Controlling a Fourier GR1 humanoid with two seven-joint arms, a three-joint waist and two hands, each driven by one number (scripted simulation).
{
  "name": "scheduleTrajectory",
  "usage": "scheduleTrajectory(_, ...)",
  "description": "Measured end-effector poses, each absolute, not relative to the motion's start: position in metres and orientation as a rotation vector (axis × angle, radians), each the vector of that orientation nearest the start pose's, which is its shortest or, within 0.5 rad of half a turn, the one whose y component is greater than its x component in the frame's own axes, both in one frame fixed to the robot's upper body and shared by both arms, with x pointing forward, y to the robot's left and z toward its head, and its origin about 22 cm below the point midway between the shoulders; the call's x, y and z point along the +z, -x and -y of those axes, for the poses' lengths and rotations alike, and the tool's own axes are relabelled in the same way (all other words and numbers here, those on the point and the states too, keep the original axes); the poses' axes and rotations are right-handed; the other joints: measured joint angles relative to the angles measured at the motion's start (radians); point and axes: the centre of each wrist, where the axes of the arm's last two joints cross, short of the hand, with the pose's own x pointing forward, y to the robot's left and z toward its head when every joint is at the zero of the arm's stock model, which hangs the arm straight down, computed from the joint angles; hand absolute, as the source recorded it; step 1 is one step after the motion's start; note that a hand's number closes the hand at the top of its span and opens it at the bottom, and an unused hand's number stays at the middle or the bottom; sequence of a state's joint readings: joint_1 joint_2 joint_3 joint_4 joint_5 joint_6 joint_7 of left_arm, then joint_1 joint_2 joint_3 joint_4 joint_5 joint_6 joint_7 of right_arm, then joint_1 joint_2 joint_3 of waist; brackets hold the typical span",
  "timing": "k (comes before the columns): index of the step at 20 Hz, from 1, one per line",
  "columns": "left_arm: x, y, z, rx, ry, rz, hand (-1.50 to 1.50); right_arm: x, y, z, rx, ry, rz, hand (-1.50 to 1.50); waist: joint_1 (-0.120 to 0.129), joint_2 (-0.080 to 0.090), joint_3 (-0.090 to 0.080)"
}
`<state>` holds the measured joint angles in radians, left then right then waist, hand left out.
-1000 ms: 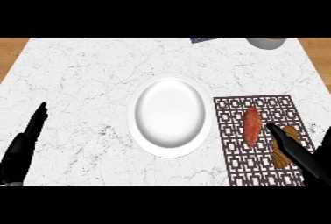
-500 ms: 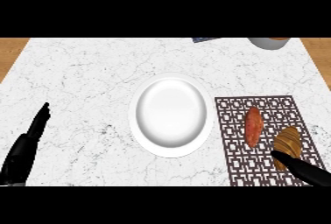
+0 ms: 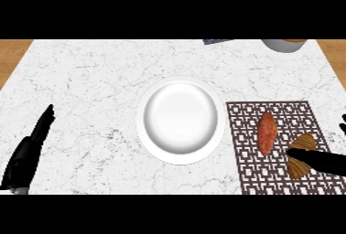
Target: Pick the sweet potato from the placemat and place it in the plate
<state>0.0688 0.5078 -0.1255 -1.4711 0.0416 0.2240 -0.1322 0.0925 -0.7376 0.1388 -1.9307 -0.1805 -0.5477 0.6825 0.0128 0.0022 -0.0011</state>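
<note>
Orange-red oblong sweet potato [image 3: 266,132] lies on brown lattice placemat [image 3: 280,146], beside white oval plate [image 3: 180,119].
White marble counter [image 3: 88,87]; left hand [image 3: 30,153] fingers straight, right hand [image 3: 317,160] fingers extended, holding nothing.

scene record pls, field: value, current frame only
surface: white marble counter
plate: white plate, nothing on it, left of the placemat
placemat: dark lattice placemat, at the counter's right
sweet potato: sweet potato lying on the placemat, not held
other item: brown croissant on the placemat, right of the sweet potato
right hand: right hand low over the croissant, fingers straight, pointing left
left hand: left hand resting open at the lower left
far edge: grey bowl, partly cut off
task state: pick not yet done
</note>
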Motion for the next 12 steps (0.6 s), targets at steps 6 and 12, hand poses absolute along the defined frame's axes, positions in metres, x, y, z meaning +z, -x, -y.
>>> scheduleTrajectory(6, -0.002, -0.217, -0.34, -0.305, -0.462, 1.516, 0.0, 0.104, -0.23, 0.315, 0.104, 0.512, 1.042, -1.5, -0.001, 0.0, 0.001)
scheduleTrajectory(12, -0.006, -0.219, -0.336, -0.297, -0.468, 1.518, 0.0, 0.08, -0.25, 0.323, 0.227, 0.473, 0.965, -1.5, -0.004, -0.001, 0.001)
